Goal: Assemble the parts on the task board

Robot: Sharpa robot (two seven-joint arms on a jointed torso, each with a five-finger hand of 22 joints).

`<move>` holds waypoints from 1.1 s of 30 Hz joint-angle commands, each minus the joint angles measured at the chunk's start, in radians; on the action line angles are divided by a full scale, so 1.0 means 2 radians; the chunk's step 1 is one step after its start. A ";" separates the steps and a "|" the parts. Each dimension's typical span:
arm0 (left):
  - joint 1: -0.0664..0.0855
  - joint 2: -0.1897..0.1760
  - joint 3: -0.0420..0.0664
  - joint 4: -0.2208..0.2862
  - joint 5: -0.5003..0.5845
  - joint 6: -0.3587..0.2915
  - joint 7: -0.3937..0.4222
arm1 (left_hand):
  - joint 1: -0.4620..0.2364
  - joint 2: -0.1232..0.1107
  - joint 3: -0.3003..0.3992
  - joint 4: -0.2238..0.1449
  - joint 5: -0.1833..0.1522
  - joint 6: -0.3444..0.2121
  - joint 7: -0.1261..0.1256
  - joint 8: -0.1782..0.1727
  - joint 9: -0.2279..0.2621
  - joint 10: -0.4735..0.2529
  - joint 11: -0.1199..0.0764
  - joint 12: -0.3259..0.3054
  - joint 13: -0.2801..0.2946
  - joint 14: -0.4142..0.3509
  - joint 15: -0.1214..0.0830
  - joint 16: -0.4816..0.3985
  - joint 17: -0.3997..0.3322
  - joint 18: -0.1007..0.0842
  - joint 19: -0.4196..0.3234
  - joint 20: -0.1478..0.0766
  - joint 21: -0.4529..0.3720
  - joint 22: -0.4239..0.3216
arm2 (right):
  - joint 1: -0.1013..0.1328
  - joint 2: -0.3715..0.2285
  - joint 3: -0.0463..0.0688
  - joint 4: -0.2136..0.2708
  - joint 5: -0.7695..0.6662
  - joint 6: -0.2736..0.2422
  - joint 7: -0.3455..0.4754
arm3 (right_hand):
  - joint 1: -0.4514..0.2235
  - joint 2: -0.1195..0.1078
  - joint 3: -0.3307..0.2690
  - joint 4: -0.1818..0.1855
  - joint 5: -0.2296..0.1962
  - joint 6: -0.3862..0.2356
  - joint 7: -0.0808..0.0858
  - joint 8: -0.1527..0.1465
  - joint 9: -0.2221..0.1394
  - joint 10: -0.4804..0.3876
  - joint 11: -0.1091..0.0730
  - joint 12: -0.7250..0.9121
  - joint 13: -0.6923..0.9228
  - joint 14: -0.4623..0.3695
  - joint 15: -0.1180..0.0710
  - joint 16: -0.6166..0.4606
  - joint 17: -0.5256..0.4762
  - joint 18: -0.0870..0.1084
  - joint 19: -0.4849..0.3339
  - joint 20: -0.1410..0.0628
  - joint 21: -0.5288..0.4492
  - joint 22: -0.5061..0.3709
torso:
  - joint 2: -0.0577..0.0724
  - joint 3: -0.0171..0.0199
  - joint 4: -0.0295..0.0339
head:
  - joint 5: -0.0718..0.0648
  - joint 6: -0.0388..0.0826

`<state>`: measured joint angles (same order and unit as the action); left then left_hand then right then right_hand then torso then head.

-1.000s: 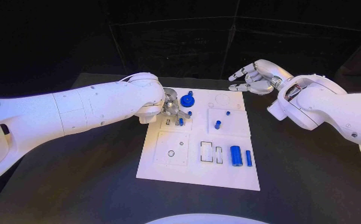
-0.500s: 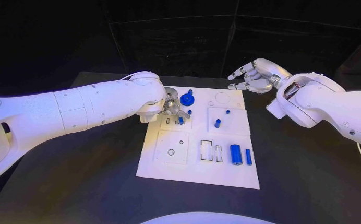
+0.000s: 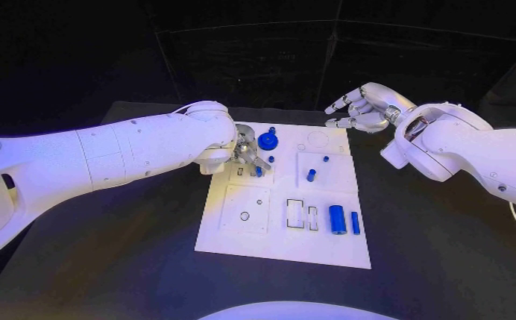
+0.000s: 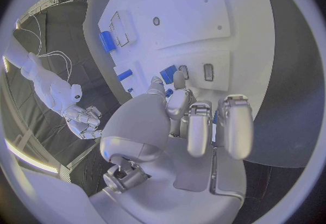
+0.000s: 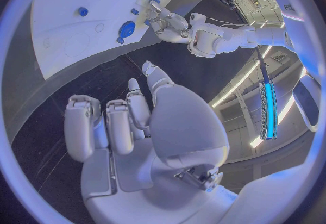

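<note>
Silver left hand (image 3: 246, 153) holds curled fingers low over the white task board (image 3: 282, 245) among small blue parts (image 3: 336, 221); whether it grips one is unclear. Right hand (image 3: 362, 111) hovers open, empty.

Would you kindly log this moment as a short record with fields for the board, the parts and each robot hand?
surface: black table
task board: white plate in the middle of the table
parts: large blue cylinder and thin blue rod lying at the board's near right; round blue piece at its far edge; small blue peg near the middle
left robot hand: low over the board's far left corner, fingers at a small blue part; whether it grips it cannot be told
right robot hand: raised beyond the board's far right corner, fingers apart, holding nothing
</note>
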<state>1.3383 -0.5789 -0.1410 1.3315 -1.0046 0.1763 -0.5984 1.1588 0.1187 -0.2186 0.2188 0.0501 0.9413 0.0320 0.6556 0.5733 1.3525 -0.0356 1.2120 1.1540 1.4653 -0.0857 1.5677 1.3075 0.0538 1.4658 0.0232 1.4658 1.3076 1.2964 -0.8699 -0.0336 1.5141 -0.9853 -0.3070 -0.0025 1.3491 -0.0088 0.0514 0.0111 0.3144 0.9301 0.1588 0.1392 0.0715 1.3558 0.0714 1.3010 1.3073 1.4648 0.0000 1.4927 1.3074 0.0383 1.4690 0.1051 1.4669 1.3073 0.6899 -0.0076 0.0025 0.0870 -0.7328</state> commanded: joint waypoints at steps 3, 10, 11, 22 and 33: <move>0.001 0.000 0.000 0.000 0.003 0.002 0.007 | 0.021 0.004 0.013 -0.015 -0.001 -0.006 0.001 0.003 0.004 -0.002 0.000 0.000 -0.001 0.053 -0.004 0.002 0.132 -0.008 0.017 -0.004 0.000 0.038 | 0.001 0.001 0.000 0.000 -0.003 0.007 -0.001 | 0.002 -0.001 0.000 -0.001 0.002 -0.001 0.001 0.003 -0.001 -0.001 0.000 0.000 0.002 0.034 -0.003 -0.003 0.050 0.004 0.001 -0.004 -0.002 0.023 | 0.000 -0.0002 -0.0002 | -0.001 -0.001; 0.001 -0.002 0.000 0.003 0.017 0.008 0.017 | 0.076 0.008 0.057 -0.059 0.001 -0.016 -0.002 -0.004 0.004 -0.009 -0.003 -0.009 -0.009 0.053 -0.007 0.002 0.132 -0.006 0.015 -0.006 -0.003 0.034 | 0.001 0.002 0.000 -0.002 -0.004 0.010 -0.002 | 0.003 0.000 0.001 -0.001 0.003 -0.001 0.001 0.003 -0.001 0.001 0.000 0.002 0.003 0.034 -0.004 -0.002 0.052 0.004 0.001 -0.004 -0.002 0.023 | 0.000 0.0001 -0.0002 | -0.001 -0.003; 0.001 -0.002 0.000 0.003 0.018 0.008 0.018 | 0.080 0.008 0.063 -0.063 0.001 -0.016 -0.002 -0.006 0.004 -0.010 -0.003 -0.010 -0.010 0.053 -0.007 0.002 0.132 -0.006 0.014 -0.006 -0.003 0.033 | 0.001 0.002 0.000 -0.002 -0.004 0.010 -0.002 | 0.003 0.000 0.001 -0.001 0.003 0.000 0.001 0.003 -0.001 0.001 0.000 0.002 0.003 0.034 -0.004 -0.002 0.052 0.004 0.001 -0.004 -0.002 0.023 | 0.000 0.0001 0.0000 | -0.001 -0.003; 0.001 -0.013 0.000 0.010 0.033 -0.016 0.027 | 0.077 -0.029 0.239 -0.112 0.036 -0.018 0.004 -0.033 -0.005 -0.016 -0.001 -0.030 -0.025 0.053 -0.002 0.002 0.132 -0.006 0.013 -0.005 -0.006 0.033 | 0.001 0.003 0.000 -0.004 -0.004 0.010 -0.002 | 0.003 0.000 0.001 -0.001 0.005 0.000 0.001 0.004 -0.001 0.001 0.000 0.002 0.004 0.034 -0.004 -0.002 0.052 0.004 0.002 -0.004 -0.002 0.023 | 0.000 0.0004 0.0004 | 0.000 -0.004; 0.000 -0.032 0.000 0.031 0.033 -0.070 0.042 | -0.013 -0.100 0.445 -0.144 0.059 -0.021 0.005 -0.010 0.024 -0.007 0.002 -0.030 -0.028 0.053 -0.001 0.002 0.132 -0.006 0.013 -0.001 -0.007 0.035 | 0.001 0.004 0.000 -0.007 -0.004 0.009 -0.001 | 0.003 0.000 0.001 -0.001 0.006 0.000 0.001 0.004 -0.001 0.001 0.000 0.002 0.003 0.034 -0.004 -0.003 0.051 0.004 0.001 -0.004 -0.002 0.023 | 0.000 0.0005 0.0000 | 0.001 -0.003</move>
<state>1.3383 -0.6414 -0.1408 1.3865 -0.9463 0.1032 -0.5437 1.1392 -0.0828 0.5020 0.0951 0.1636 0.9059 0.0429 0.6316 0.6211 1.3294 -0.0303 1.1508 1.0982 1.4652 -0.0929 1.5677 1.3075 0.0539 1.4658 0.0162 1.4562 1.3074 1.2964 -0.8630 -0.0337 1.4996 -0.9900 -0.2932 -0.0079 1.3491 -0.0088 0.0514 0.0111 0.3234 0.9301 0.1588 0.1433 0.0716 1.3559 0.0714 1.3010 1.3076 1.4649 0.0000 1.4927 1.3073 0.0383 1.4690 0.1051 1.4669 1.3073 0.6892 -0.0066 0.0027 0.0873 -0.7391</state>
